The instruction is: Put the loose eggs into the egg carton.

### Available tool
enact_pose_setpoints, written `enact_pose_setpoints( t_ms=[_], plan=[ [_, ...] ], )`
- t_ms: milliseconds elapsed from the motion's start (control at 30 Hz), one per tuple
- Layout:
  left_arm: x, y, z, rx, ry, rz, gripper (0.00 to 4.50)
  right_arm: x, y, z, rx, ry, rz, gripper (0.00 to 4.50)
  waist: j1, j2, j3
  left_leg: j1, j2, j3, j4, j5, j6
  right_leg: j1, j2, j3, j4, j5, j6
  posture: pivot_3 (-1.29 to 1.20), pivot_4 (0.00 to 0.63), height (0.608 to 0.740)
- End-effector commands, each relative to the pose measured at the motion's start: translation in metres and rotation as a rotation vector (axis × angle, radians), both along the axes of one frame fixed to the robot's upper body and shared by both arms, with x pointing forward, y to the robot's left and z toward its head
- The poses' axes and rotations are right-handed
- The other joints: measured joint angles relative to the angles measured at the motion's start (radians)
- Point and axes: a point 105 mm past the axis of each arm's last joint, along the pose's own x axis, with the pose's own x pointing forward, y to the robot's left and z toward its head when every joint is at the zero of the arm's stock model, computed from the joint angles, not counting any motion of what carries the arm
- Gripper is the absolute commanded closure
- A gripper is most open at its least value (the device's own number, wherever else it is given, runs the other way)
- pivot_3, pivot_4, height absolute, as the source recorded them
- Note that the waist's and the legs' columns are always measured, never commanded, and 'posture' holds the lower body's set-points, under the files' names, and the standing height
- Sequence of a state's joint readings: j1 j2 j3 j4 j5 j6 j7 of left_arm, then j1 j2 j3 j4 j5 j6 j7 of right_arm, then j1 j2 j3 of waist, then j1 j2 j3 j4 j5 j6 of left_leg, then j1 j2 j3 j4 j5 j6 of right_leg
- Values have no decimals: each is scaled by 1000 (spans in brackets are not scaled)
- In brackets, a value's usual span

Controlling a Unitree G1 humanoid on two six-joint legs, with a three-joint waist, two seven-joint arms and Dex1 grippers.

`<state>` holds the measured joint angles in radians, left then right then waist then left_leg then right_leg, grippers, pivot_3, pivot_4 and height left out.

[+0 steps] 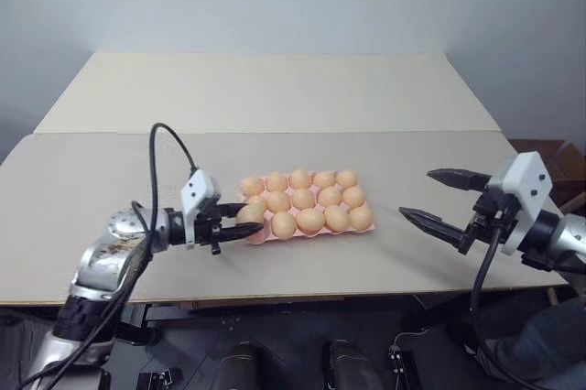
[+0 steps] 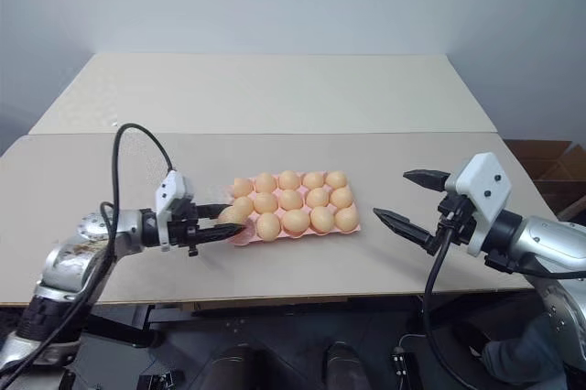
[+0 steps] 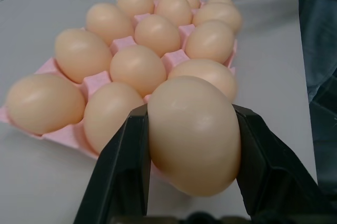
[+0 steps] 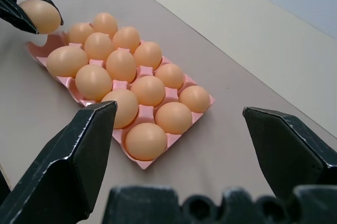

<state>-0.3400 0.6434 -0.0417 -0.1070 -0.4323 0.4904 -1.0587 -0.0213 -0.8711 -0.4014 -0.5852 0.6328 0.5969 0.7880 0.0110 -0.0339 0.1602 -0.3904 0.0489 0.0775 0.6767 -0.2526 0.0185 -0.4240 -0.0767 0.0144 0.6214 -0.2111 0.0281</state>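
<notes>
The left wrist view showed the left gripper [image 3: 192, 134] clamped on one egg [image 3: 194, 133]; fourteen filled the egg carton [image 4: 138, 162]. The right gripper [image 1: 430, 198] gaped empty.

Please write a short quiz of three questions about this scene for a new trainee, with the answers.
1. True or false: the left gripper holds an egg.
2. The right gripper is: A) open, holding nothing; B) shut on an egg; C) inside the egg carton.
3. Fill in: the held egg is at the carton's ____ end, by the robot's own sides.

Key: 1 true. 2 A. 3 left.
</notes>
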Motion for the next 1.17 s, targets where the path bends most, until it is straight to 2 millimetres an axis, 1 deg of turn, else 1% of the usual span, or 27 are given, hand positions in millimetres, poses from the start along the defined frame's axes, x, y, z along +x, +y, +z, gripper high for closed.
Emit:
enact_pose_setpoints(
  t_ms=[33,100,167,267,333,400,500,533,600,633,667,700,767,867,967,1033,1100,1167],
  plan=[
    [0,-6,5,13,-25,-31,1376,-5,3,12,2,-56,1,0,0,0,0,0,0,0,0,0,0,0,0,0,0,0,0,0,150,740],
    [-1,-4,7,13,-23,-31,705,-5,3,12,4,-57,-1,0,-4,0,0,0,0,0,0,0,0,0,0,0,0,0,0,0,150,740],
    [-1,2,12,11,-26,-20,107,-6,3,12,5,-58,-2,0,-5,0,0,0,0,0,0,0,0,0,0,0,0,0,0,0,150,740],
    [1,21,28,8,-82,34,45,-6,4,12,7,-57,-2,0,-7,0,0,1,0,-1,0,0,0,0,0,0,1,-2,3,0,150,740],
    [-3,42,48,-19,-147,57,45,-7,5,12,12,-55,7,0,-9,0,0,1,1,-1,0,0,0,0,0,0,1,-2,3,0,150,740],
    [-6,70,66,-29,-194,108,45,-6,4,11,14,-49,16,0,-14,0,0,0,1,-1,0,0,0,-1,0,0,1,-2,3,0,150,740],
    [-16,111,85,-38,-253,185,45,-4,1,9,7,-36,20,0,-14,0,0,0,1,-1,-1,0,0,-1,0,0,1,-2,2,0,150,740],
    [-20,123,89,-33,-259,208,45,-3,-1,8,6,-31,22,0,-15,0,0,1,1,0,-1,0,0,-1,0,0,1,-2,2,0,150,740],
    [-35,144,92,-2,-260,228,45,-1,-6,5,-4,-15,24,0,-17,0,0,1,1,0,-1,0,0,-1,0,0,0,-3,2,0,150,740],
    [-41,152,90,24,-246,244,45,0,-7,4,-4,-8,27,0,-18,0,0,1,1,0,-1,0,0,-1,0,0,0,-4,1,0,150,740],
    [-48,158,88,34,-234,246,45,2,-9,3,1,1,28,0,-18,0,0,1,1,1,-1,0,0,-1,0,0,0,-6,-3,0,150,740],
    [-53,161,85,39,-214,254,45,3,-10,2,5,9,29,0,-18,0,0,1,1,1,-1,0,0,-1,-1,0,0,-6,-4,0,150,740],
    [-60,163,80,34,-202,262,45,6,-10,-2,-2,17,29,0,-15,0,0,1,2,1,-1,0,0,-1,-1,0,0,-7,-5,0,150,740],
    [-60,159,75,10,-209,289,45,13,-9,-4,0,19,12,0,-5,0,0,1,2,1,-1,0,0,-1,-1,-1,1,-8,-5,0,150,740],
    [-60,150,73,-3,-222,294,45,14,-8,-1,4,29,34,0,0,0,0,1,2,1,-1,0,0,-1,-1,0,1,-8,-5,0,150,740],
    [-61,147,70,-5,-222,300,45,13,-5,-6,-2,47,54,0,-1,0,0,1,2,1,-1,0,0,-1,-1,0,0,-7,-6,0,150,740],
    [-63,145,73,-16,-223,308,45,15,-3,-9,-13,52,58,0,-2,0,0,1,2,2,-1,0,-1,-1,-1,0,0,-5,-8,0,150,740],
    [-64,142,75,-20,-226,311,45,19,-2,-5,-5,43,62,0,-2,0,0,1,2,2,-1,0,-1,-1,-1,0,1,-5,-8,0,150,740]
  ],
)
